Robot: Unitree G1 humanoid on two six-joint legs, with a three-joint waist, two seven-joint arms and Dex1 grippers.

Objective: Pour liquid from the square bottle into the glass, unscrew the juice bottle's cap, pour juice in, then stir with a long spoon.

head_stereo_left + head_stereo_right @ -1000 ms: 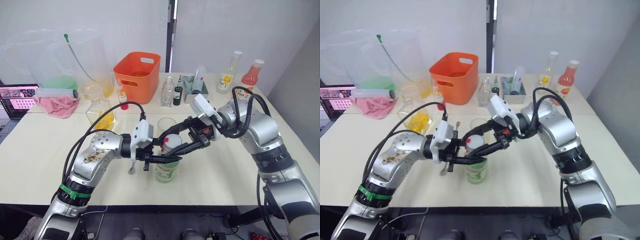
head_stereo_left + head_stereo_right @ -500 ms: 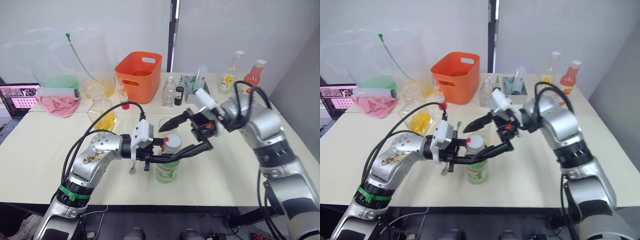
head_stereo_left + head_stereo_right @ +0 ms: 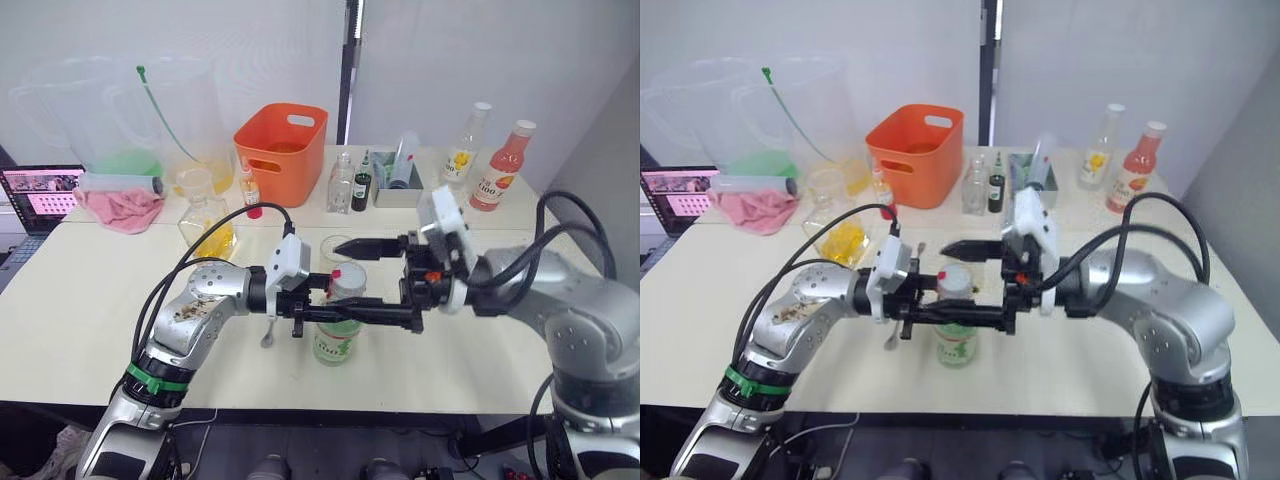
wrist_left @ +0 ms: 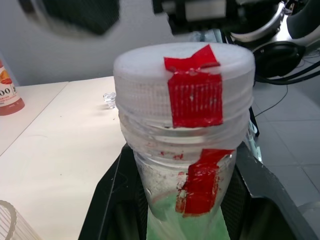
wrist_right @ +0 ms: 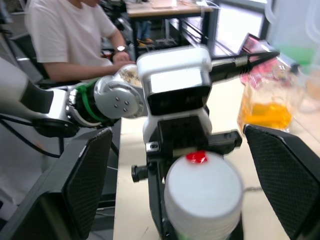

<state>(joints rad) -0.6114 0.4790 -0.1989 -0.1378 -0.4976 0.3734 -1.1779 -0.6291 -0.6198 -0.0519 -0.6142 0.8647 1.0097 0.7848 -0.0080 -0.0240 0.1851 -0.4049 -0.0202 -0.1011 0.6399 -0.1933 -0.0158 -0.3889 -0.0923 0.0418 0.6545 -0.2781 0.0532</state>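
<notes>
Cream worktop [image 3: 90, 300] carrying, largest first: an orange basket [image 3: 280, 150] at 12 o'clock from the scene's centre; the square bottle [image 3: 205, 228], holding yellow liquid [image 3: 212, 241], at 10 o'clock from the juice bottle; the juice bottle [image 3: 340, 310], upright near the front centre of the worktop, white cap [image 4: 185, 67] on and marked with red tape; the glass [image 3: 335, 248], just behind the juice bottle at 12 o'clock. The long spoon [image 3: 268, 325] lies at 9 o'clock from the juice bottle. Left gripper [image 3: 345, 312] is closed around the juice bottle's body below the cap. Right gripper [image 3: 385, 280], reaching in from 3 o'clock, has its fingers spread wide, one on the far side and one on the near side of the cap, holding nothing.
</notes>
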